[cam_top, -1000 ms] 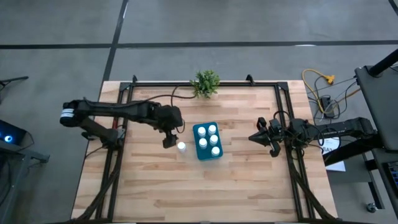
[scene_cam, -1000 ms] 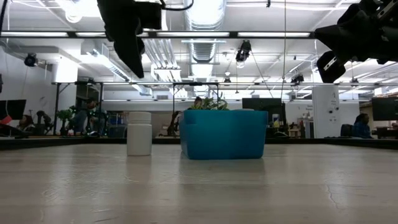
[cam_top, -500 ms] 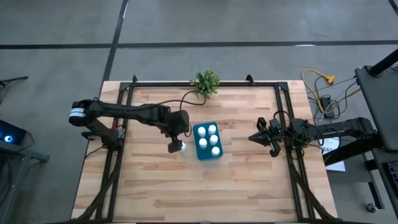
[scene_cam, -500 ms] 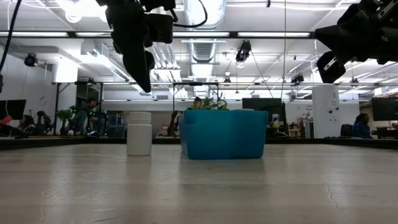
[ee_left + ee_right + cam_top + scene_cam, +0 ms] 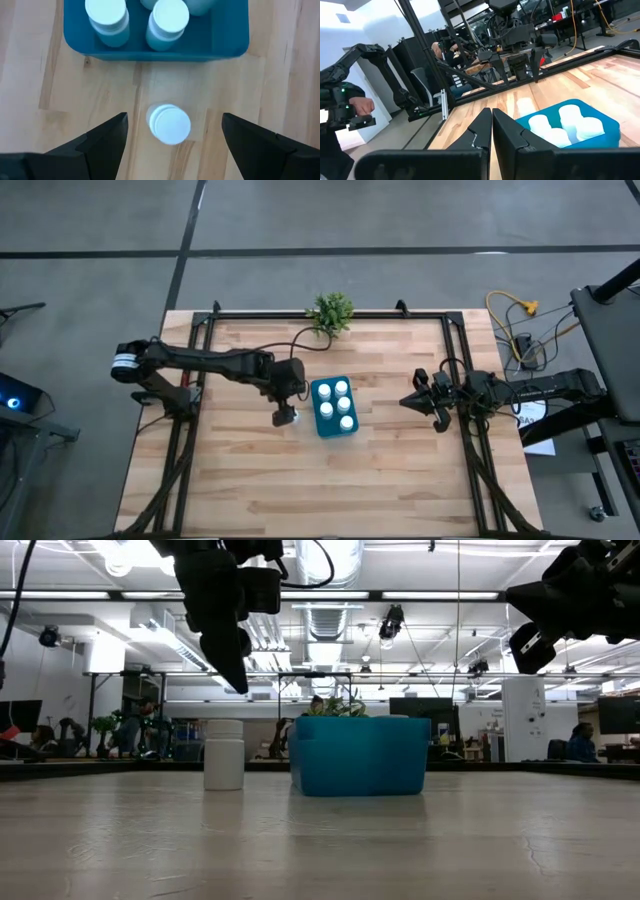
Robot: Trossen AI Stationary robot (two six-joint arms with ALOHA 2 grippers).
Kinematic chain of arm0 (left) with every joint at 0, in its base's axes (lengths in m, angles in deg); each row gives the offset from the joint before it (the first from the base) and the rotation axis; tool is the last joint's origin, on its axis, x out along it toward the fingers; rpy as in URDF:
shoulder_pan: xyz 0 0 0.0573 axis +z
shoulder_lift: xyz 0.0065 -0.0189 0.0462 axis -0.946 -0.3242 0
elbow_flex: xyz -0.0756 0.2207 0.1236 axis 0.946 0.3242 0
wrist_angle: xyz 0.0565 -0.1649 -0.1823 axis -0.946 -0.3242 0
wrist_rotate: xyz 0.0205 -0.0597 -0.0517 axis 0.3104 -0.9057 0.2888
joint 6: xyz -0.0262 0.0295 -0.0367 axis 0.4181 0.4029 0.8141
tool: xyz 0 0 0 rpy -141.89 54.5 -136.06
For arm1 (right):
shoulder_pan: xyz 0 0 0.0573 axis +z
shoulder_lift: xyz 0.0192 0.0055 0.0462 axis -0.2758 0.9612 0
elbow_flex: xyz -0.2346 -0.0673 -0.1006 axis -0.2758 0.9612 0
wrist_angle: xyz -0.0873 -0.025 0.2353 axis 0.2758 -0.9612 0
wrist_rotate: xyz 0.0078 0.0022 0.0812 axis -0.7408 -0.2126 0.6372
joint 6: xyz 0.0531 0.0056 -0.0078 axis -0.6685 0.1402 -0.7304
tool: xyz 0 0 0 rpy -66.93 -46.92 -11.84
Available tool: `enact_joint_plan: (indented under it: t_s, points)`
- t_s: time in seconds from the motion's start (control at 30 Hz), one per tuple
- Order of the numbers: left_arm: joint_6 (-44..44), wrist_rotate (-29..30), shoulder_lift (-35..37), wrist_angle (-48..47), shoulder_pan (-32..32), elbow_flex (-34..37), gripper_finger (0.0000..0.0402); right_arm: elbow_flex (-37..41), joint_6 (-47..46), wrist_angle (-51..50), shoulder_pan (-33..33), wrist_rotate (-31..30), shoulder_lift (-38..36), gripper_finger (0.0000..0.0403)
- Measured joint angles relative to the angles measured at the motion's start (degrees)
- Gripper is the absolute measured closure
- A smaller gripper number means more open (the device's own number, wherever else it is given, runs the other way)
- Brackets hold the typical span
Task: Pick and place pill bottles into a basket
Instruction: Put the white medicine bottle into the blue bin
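Note:
One white pill bottle (image 5: 169, 124) stands upright on its base on the wooden table, just left of the teal basket (image 5: 322, 430). The basket (image 5: 155, 50) holds several more capped bottles (image 5: 169, 20) standing upright. My left gripper (image 5: 174, 116) hangs open above the lone bottle (image 5: 224, 754), pointing steeply down, one finger on each side of it and clear of its cap. In the low view its fingertips (image 5: 240, 680) are well above the cap. At the table's right side my right gripper (image 5: 412, 402) is shut, level and holds nothing.
A small green potted plant (image 5: 331, 312) stands at the table's far edge, behind the basket. Black frame rails (image 5: 190, 430) run along the table's left and right sides. Bare wood lies in front of the basket toward the near edge.
My left gripper has come down and moved toward the table's right, from beside the lone bottle to above it, tipping more steeply downward. The bottle and the basket have stayed in place.

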Motion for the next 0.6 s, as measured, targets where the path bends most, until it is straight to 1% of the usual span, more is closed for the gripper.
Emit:
enact_joint_plan:
  t_s: [0.3, 0.6]
  points:
    - [0.51, -0.02, -0.26, 1.02, 0.00, 0.72, 0.0097, 0.00, 0.00, 0.00, -0.01, 0.01, 0.00, 0.0394]
    - [0.49, -0.28, -4.46, 0.97, 0.00, 1.00, 0.0097, 0.00, 0.00, 0.01, 0.00, 0.02, -0.04, 0.0394]
